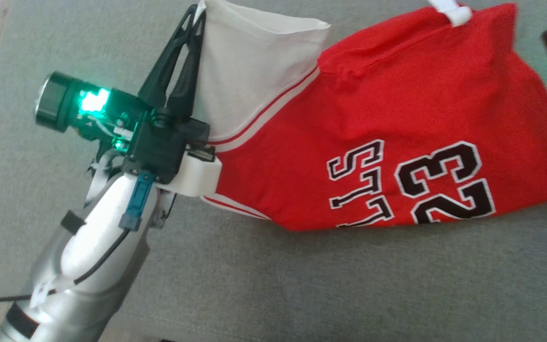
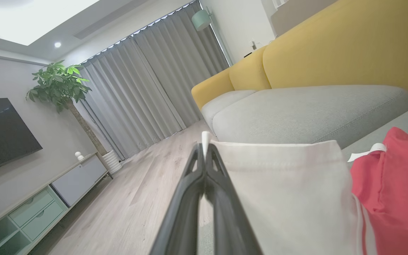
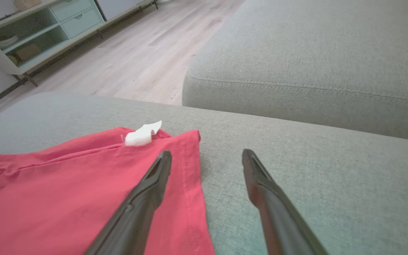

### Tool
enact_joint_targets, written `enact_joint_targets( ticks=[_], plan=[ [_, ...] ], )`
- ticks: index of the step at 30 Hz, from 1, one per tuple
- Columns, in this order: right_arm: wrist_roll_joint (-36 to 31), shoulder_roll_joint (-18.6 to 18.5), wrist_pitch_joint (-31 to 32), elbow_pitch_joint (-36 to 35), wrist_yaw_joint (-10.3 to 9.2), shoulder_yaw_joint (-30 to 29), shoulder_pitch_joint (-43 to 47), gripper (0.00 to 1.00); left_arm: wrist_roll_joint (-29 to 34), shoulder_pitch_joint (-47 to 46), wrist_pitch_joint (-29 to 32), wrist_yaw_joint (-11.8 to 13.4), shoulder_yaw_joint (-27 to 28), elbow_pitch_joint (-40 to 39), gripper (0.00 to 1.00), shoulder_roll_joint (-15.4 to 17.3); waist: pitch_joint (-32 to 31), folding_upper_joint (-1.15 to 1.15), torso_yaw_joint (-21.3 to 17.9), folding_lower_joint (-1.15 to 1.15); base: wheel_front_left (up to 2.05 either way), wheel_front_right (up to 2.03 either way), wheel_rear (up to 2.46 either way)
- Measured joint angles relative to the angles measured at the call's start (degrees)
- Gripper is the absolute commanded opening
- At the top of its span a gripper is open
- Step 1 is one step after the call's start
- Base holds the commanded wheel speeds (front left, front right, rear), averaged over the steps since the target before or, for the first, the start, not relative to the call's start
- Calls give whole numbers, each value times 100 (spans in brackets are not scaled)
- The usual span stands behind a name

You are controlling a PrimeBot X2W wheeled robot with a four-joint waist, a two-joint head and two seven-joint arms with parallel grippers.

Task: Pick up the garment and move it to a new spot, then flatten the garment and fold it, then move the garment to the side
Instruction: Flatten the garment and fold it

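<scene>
Left gripper (image 1: 196, 16) is pinched shut on my side, its two dark fingers pressed together on the edge of the white part (image 1: 254, 71) of the jersey (image 1: 397, 118). On the left wrist view I see the same thing: the tips of the left gripper (image 2: 204, 148) meet with a sliver of white cloth caught between them, and the white part (image 2: 289, 191) stretches away from the pinch to the red body of the jersey (image 2: 395, 191).

The jersey is spread across the grey cushion (image 1: 254, 285), with black and white lettering and a 23 showing. A small white tag (image 1: 456, 12) sticks out at its far edge.

Right gripper (image 3: 207, 156) is wide open above the corner of the jersey (image 3: 66, 198) near the tag (image 3: 142, 134). One finger sits over the red cloth, the other over bare cushion (image 3: 313, 170). I can't tell whether either finger touches down.
</scene>
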Motion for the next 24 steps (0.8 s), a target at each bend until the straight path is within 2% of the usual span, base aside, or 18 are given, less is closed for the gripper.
enact_joint_targets(
  ticks=[4,11,24],
  plan=[
    [381,-370,113,301,0,414,-614,100,-19,-130,-81,-22,-64,183,0,-149,242,0,242,0,0,0,0],
    [546,-468,114,858,0,1079,-1173,100,-34,-193,-182,-22,-158,367,0,-278,426,0,492,-1,0,0,0],
    [555,-653,-29,1334,0,2226,-1809,100,-108,-250,-280,-29,-287,524,0,-344,497,0,737,-2,0,0,0]
  ],
)
